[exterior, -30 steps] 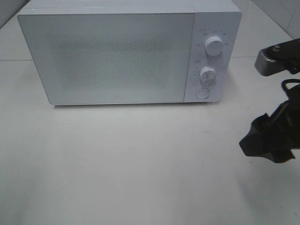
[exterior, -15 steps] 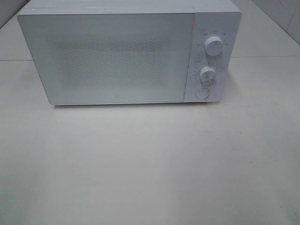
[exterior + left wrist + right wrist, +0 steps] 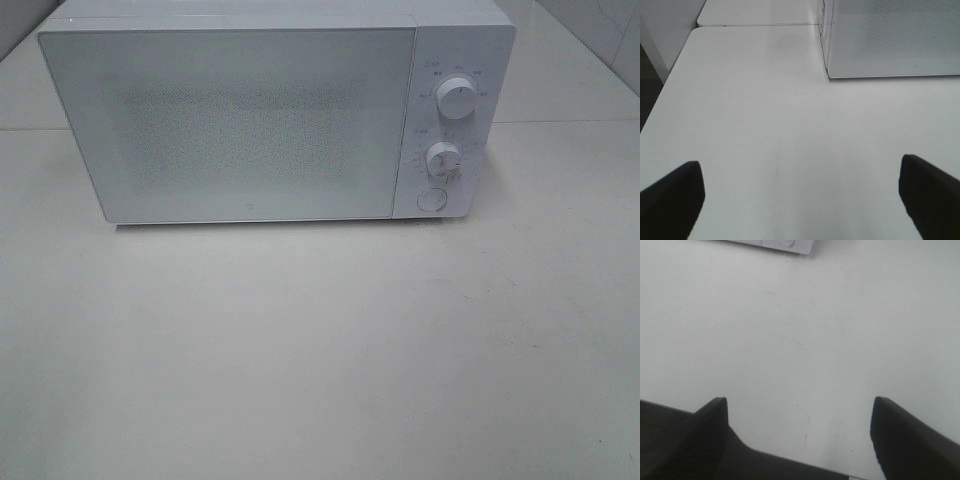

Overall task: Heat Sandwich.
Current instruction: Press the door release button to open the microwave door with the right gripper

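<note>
The sandwich is out of view in every frame. A white microwave (image 3: 270, 115) stands at the back of the table with its door shut; its corner shows in the left wrist view (image 3: 890, 40) and its lower edge in the right wrist view (image 3: 785, 244). My left gripper (image 3: 800, 200) is open over bare table, nothing between its dark fingers (image 3: 670, 200). My right gripper (image 3: 800, 435) is open too, with only table between its fingers (image 3: 905, 440). Neither arm appears in the exterior high view.
The microwave has two dials (image 3: 456, 100) and a round button (image 3: 431, 199) on its right panel. White table (image 3: 320, 350) stretches in front of it. In the left wrist view the table's edge (image 3: 665, 90) drops off beside a dark floor.
The right arm, seen at the right edge of the exterior high view a second ago, has withdrawn out of that view. The microwave has not moved.
</note>
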Action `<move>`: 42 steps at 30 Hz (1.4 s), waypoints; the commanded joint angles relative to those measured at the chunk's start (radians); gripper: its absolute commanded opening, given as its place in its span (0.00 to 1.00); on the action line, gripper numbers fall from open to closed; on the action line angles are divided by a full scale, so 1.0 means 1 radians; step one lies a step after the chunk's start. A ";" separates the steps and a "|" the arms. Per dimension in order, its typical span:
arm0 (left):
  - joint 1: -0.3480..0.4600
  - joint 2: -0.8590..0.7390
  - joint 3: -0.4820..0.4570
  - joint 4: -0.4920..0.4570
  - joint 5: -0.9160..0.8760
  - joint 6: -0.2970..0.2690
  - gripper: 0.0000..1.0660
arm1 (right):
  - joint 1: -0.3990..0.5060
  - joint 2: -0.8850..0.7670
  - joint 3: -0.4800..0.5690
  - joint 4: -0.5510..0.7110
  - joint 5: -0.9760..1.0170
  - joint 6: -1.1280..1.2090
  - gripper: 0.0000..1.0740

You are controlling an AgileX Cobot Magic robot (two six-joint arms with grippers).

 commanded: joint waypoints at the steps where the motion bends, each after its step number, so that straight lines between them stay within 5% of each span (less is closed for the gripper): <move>1: 0.001 -0.028 0.003 -0.002 -0.009 -0.005 0.95 | -0.048 -0.080 0.034 -0.002 -0.022 -0.007 0.71; 12: 0.001 -0.028 0.003 -0.002 -0.009 -0.005 0.95 | -0.150 -0.239 0.036 -0.002 -0.028 -0.015 0.71; 25: 0.001 -0.028 0.003 -0.002 -0.009 -0.005 0.95 | -0.153 -0.239 0.036 -0.001 -0.029 -0.017 0.71; 42: 0.001 -0.028 0.003 -0.002 -0.009 -0.005 0.95 | -0.153 -0.001 -0.003 -0.001 -0.272 0.003 0.71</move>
